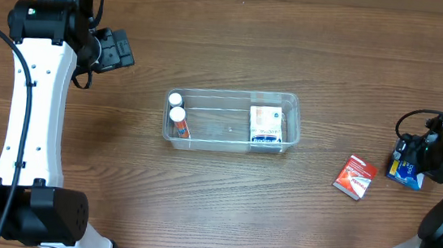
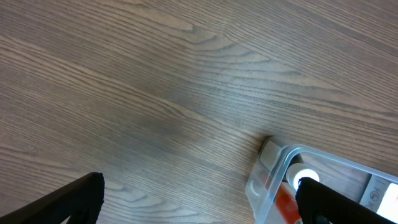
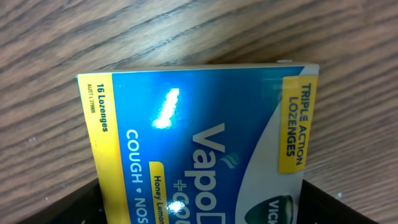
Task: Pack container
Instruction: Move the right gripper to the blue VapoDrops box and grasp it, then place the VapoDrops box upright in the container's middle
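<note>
Nearest, right side: one red-and-white packet lies flat on the table, loose. Just right of it is one blue lozenge box, with the right gripper on it. In the right wrist view the dark fingers flank the box's two long edges, but whether they are clamped or only straddling it cannot be told. Mid-table is one container, long axis running left-right, well apart from both arms. Inside: two white-capped tubes with orange bodies, side by side at the left end, and one white-and-blue box at the right end, with the middle bare. Count: three items packed and two still outside, all five small. Handling call on the container: thin clear plastic, so likely light, a bit flexy in the walls and slick. It probably skids on the wood if an item nudges the rim, and bracing it may help. The best hold looks like the rim, pinched over a long wall near the middle. The rounded corners give a poor bite, and the ends are crowded by the contents. The contents are too light to anchor it. Far left: the left gripper hovers over bare wood with its fingers spread wide and nothing between them. The container's left corner and one tube cap sit at the edge of its wrist view.
</note>
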Robot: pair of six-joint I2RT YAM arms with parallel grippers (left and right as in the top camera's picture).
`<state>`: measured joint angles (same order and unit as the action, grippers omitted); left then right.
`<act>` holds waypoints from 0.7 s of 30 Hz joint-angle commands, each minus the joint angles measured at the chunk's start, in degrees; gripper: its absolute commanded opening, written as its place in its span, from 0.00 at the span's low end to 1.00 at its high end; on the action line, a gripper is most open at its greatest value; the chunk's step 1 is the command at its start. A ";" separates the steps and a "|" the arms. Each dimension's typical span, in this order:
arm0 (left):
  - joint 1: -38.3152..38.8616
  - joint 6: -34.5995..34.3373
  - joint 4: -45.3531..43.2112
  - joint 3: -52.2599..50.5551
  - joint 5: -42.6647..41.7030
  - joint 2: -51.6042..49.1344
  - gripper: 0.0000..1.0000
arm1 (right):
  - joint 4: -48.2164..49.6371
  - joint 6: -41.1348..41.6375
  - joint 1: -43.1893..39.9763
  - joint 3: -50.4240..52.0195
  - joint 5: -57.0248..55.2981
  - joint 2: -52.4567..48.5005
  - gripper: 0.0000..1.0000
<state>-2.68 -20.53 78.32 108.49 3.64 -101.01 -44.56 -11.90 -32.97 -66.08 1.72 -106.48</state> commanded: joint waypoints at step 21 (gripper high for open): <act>0.07 1.29 0.31 1.29 -0.07 0.42 1.00 | -26.10 13.94 26.21 -32.96 2.49 13.60 0.70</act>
<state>-2.68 -20.53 78.63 108.49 3.66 -100.99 -69.10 -2.09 -13.82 -95.55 3.22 -97.58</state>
